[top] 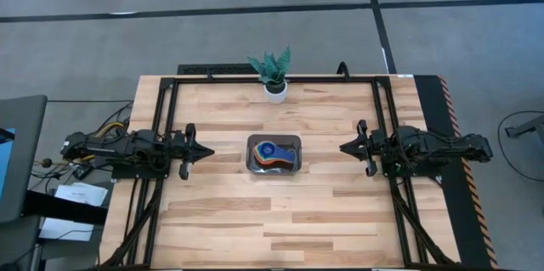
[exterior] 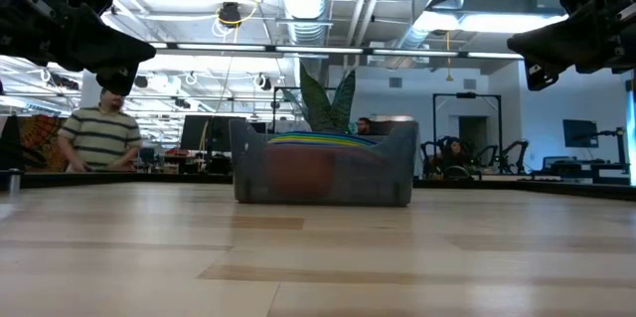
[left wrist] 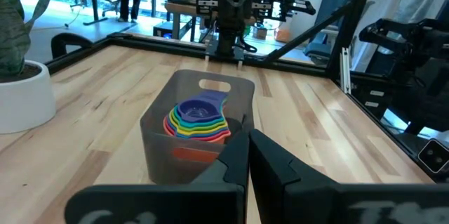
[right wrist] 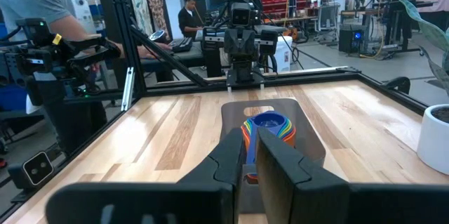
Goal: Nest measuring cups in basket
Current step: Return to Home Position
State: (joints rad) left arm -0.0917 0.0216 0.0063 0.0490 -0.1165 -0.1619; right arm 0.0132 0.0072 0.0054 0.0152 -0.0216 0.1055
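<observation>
The left hand [top: 202, 150] hangs above the table [top: 221, 211] toward its left edge. Its two fingers are pressed together on nothing, tips aimed at the table's middle. The right hand [top: 345, 146] mirrors it toward the right edge, fingers slightly open and empty, raised clear of the wood. Between them, well apart from both, the basket [top: 274, 137] sits at the table's middle. Inside it the measuring cups [top: 272, 154] lie nested in one stack, a blue one uppermost, with red, orange, yellow and green rims showing around it. A potted plant [top: 274, 74] stands at the middle of the far edge, behind the basket. Beyond the table a person [exterior: 99, 138] in a striped shirt shows in the room.
</observation>
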